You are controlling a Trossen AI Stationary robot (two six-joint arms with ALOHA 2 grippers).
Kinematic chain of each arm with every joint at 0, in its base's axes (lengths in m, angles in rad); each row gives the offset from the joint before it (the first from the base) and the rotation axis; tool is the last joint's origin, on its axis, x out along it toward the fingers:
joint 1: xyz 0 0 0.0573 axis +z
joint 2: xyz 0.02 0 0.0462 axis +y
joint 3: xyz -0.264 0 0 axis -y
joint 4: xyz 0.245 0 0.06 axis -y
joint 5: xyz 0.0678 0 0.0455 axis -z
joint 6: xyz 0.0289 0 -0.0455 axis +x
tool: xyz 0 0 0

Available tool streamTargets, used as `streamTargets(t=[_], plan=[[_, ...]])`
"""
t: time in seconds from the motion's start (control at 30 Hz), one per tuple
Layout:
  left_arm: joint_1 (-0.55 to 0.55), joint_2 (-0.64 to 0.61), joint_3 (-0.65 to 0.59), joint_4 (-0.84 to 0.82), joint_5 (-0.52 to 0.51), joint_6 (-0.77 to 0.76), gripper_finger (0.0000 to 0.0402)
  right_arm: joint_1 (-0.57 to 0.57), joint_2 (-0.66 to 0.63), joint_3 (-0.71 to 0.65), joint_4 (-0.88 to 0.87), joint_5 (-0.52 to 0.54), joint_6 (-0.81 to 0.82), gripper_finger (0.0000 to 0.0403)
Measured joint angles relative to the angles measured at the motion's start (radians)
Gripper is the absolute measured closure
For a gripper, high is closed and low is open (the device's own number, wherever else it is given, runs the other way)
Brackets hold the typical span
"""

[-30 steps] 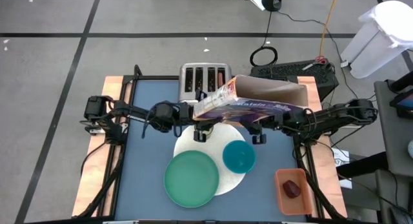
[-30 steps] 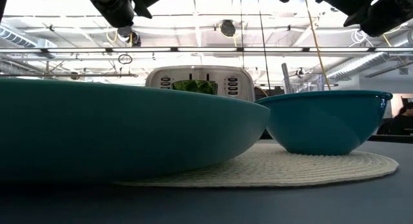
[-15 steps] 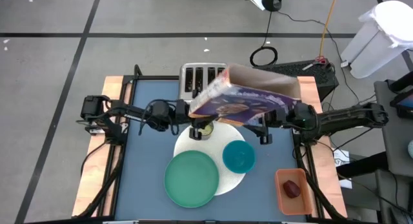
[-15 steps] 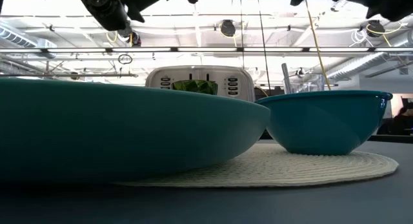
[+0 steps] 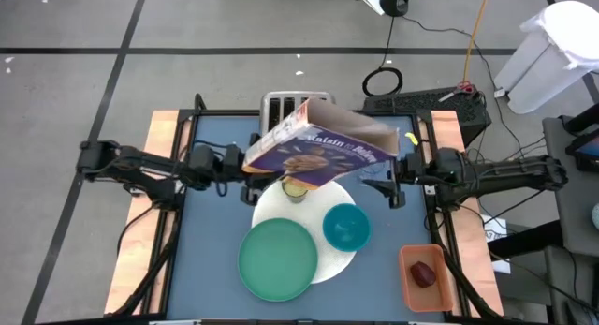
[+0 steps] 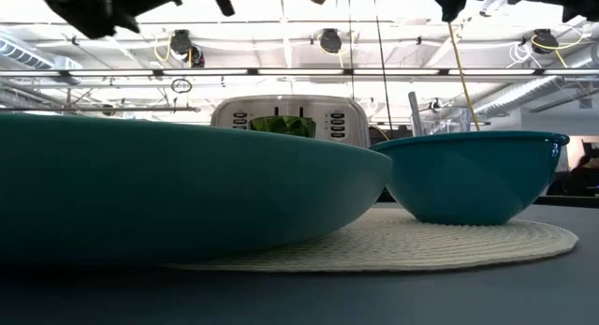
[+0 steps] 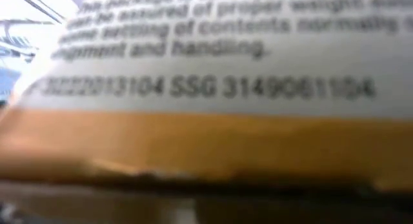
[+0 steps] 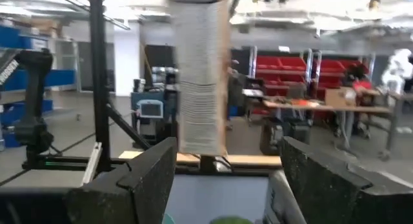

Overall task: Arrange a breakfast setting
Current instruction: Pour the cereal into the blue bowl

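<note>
The purple cereal box (image 5: 318,155) hangs tilted above the table's middle, over part of the silver toaster (image 5: 285,108) and the yellow-green cup (image 5: 296,187). My left gripper (image 5: 245,168) is at the box's left end and shut on it. My right gripper (image 5: 388,182) is open just right of the box, which shows edge-on (image 8: 201,75) beyond its fingers. The green plate (image 5: 276,259) and teal bowl (image 5: 346,227) rest on the white round disc (image 5: 318,205). The dark red fruit (image 5: 423,273) lies in an orange tray. A clear glass (image 6: 451,119) shows behind the bowl. The pastry is out of view. My left gripper holds the cereal box at its left end (image 5: 257,164), coming level from the table's left. The box itself hides the fingers. A printed panel (image 7: 206,88) fills the left wrist view. The box is lifted clear of the table and tilted.
The orange tray (image 5: 440,292) stands at the near right corner. The toaster stands at the far edge behind the cup. Bare blue table (image 5: 211,241) lies left of the plate.
My left gripper has drawn back toward the table's left edge, carrying the cereal box, which has turned so that its front face shows more from above. My right gripper has moved toward the right edge, out from under the box.
</note>
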Motion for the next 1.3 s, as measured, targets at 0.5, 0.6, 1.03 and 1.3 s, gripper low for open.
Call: streamTargets(t=[0.5, 0.6, 1.03, 1.3], plan=[[-0.107, -0.372, -0.057, -0.663, 0.002, -0.066, 0.0227, 0.000, -0.047, 0.000, -0.102, 0.061, 0.092, 0.0135], [-0.127, -0.405, -0.057, -0.749, 0.003, -0.078, 0.0227, 0.000, -0.047, 0.000, -0.102, 0.061, 0.102, 0.0135], [-0.157, -0.445, -0.057, -0.949, 0.003, -0.112, 0.0227, 0.000, -0.047, 0.000, -0.102, 0.061, 0.102, 0.0135], [-0.157, -0.445, -0.040, -1.057, 0.001, -0.124, 0.0227, 0.000, -0.047, 0.000, -0.102, 0.061, 0.102, 0.0135]])
